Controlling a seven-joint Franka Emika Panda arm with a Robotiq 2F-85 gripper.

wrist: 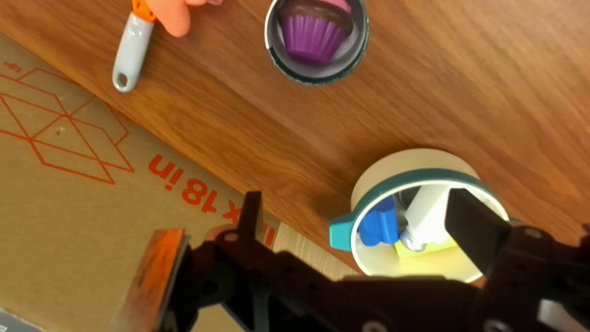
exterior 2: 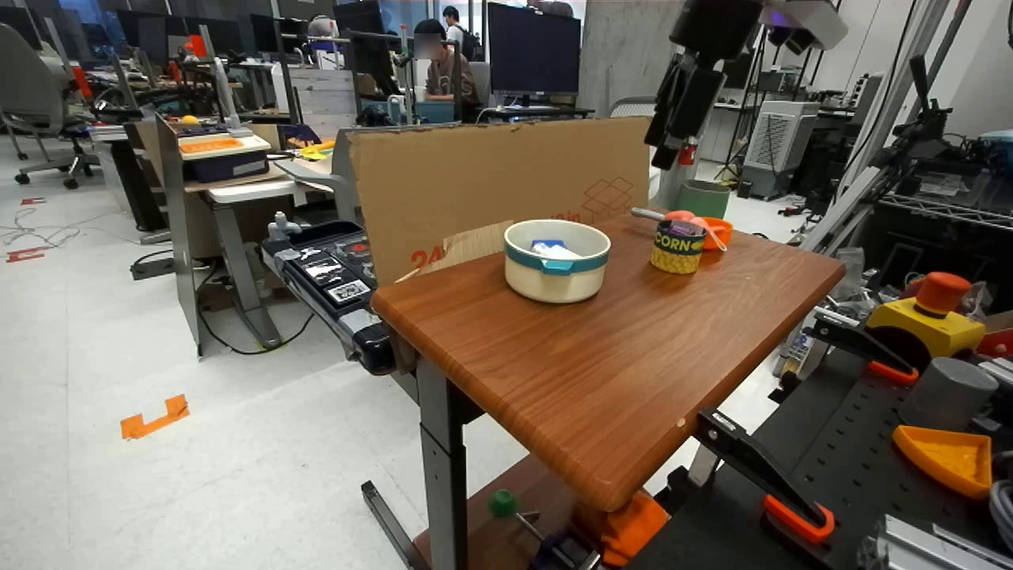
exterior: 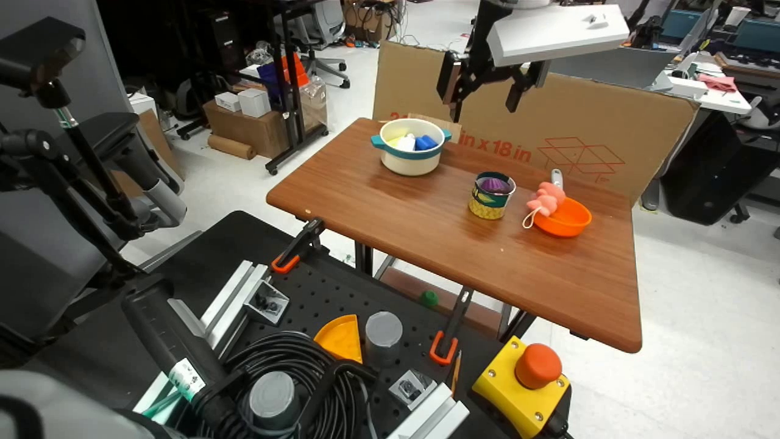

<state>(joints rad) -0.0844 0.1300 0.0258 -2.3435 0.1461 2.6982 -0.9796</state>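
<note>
The gripper (wrist: 355, 203) hangs with its jaws wide, holding nothing. In the wrist view, the pot (wrist: 417, 160) lies lower and apart, between three and four o'clock of the jaws' middle and partly hidden by them; the can (wrist: 343, 56) is at twelve, the pan handle (wrist: 132, 53) at ten.

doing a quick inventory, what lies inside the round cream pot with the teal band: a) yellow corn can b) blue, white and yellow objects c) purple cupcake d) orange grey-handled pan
b, since the wrist view shows a blue object, a white object and a yellow object inside the round cream pot.
</note>
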